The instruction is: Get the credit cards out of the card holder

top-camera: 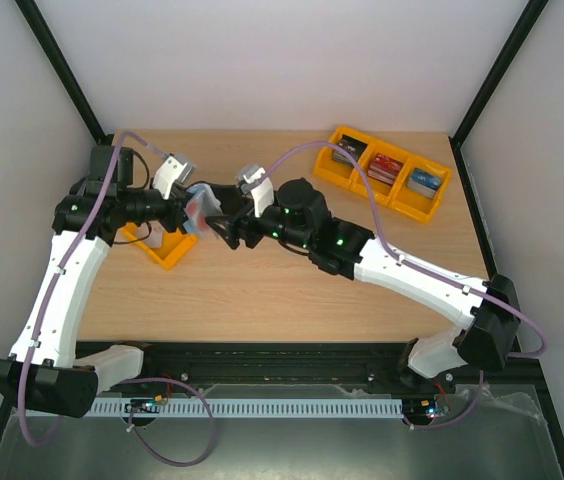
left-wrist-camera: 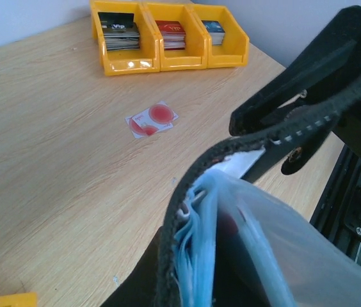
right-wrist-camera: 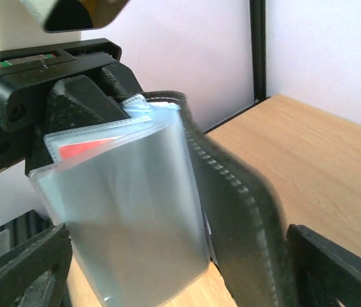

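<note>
Holder position: you will find the small black folding card holder (top-camera: pixel 200 208) held up off the light wooden tabletop (top-camera: pixel 262 300), left of centre, between the two arms. The left gripper (top-camera: pixel 187 210) has its jaws pressed together on the holder; in the right wrist view its black body sits directly behind the case.

Holder state: it is spread open. The stitched black cover (right-wrist-camera: pixel 232 204) swings to one side and the fan of grey-blue clear plastic pockets (right-wrist-camera: pixel 129 211) hangs to the other. A red patch (right-wrist-camera: pixel 84 148) shows through the top of one pocket. You cannot tell from these views how many cards are in the pockets.

Right gripper (top-camera: pixel 220 222): jaws spread wide. Its two black fingers (right-wrist-camera: pixel 20 268) stand at either side of the holder's lower edge, with the pockets and cover between them. No contact with the holder shows.

Cards out: the left wrist view shows pale whitish-pink credit cards with red round blotches (left-wrist-camera: pixel 152 119) lying flat on the bare tabletop, well apart from the holder. They overlap, so the count is unclear.

Surroundings: a row of three yellow plastic bins (left-wrist-camera: pixel 180 62) sits at the far right of the tabletop, holding a dark card stack (left-wrist-camera: pixel 120 32), a red card stack (left-wrist-camera: pixel 171 33) and a blue card stack (left-wrist-camera: pixel 214 31). A single yellow plastic tray (top-camera: pixel 167 250) rests on the tabletop just below the left gripper.
</note>
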`<state>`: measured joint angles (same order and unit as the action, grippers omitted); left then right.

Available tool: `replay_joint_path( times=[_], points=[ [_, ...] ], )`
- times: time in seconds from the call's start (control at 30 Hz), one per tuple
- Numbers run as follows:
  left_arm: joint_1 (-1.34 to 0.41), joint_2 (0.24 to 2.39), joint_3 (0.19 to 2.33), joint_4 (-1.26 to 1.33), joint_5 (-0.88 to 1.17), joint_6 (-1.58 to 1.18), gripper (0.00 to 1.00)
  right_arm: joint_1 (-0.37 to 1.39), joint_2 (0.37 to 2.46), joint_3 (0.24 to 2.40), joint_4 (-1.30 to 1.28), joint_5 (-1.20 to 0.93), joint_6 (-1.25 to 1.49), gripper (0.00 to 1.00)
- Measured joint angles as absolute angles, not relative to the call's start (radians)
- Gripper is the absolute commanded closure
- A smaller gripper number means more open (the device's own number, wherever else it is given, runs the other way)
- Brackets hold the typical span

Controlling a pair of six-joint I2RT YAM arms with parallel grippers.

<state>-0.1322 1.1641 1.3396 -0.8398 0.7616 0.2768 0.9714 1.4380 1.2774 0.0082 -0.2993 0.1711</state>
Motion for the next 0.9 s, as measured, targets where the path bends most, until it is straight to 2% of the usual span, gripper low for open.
replay_joint_path(
  times=[0.03, 0.3, 0.37, 0.57, 0.67, 0.7, 0.73, 0.8, 0.83, 0.9],
  points=[
    [-0.132, 1.164, 1.340, -0.838, 0.761, 0.276, 0.98, 0.986, 1.438, 1.277, 0.014, -0.266, 0.179, 0.00],
    [-0.132, 1.164, 1.340, -0.836, 0.760, 0.276, 0.98, 1.064, 1.439, 1.278, 0.034, -0.049, 0.192, 0.02],
    [-0.132, 1.164, 1.340, -0.836, 0.760, 0.276, 0.98, 1.065, 1.444, 1.284, 0.032, -0.011, 0.192, 0.13],
    [-0.132, 1.164, 1.340, -0.844, 0.787, 0.289, 0.98, 1.048, 1.457, 1.287, 0.024, 0.060, 0.179, 0.57],
    [-0.132, 1.164, 1.340, -0.854, 0.819, 0.307, 0.98, 1.028, 1.466, 1.296, 0.002, 0.021, 0.169, 0.90],
    [-0.132, 1.164, 1.340, -0.858, 0.825, 0.311, 0.96, 1.019, 1.467, 1.298, -0.002, -0.006, 0.168, 0.97],
    [-0.132, 1.164, 1.340, -0.859, 0.829, 0.315, 0.83, 1.007, 1.467, 1.298, -0.006, -0.035, 0.171, 0.98],
    [-0.132, 1.164, 1.338, -0.856, 0.830, 0.317, 0.42, 0.990, 1.463, 1.298, -0.008, -0.094, 0.181, 0.98],
    [-0.130, 1.163, 1.333, -0.849, 0.833, 0.313, 0.28, 0.976, 1.458, 1.298, -0.015, -0.120, 0.184, 0.98],
    [-0.117, 1.155, 1.316, -0.835, 0.830, 0.297, 0.16, 0.939, 1.447, 1.298, -0.036, -0.138, 0.188, 0.98]
  ],
)
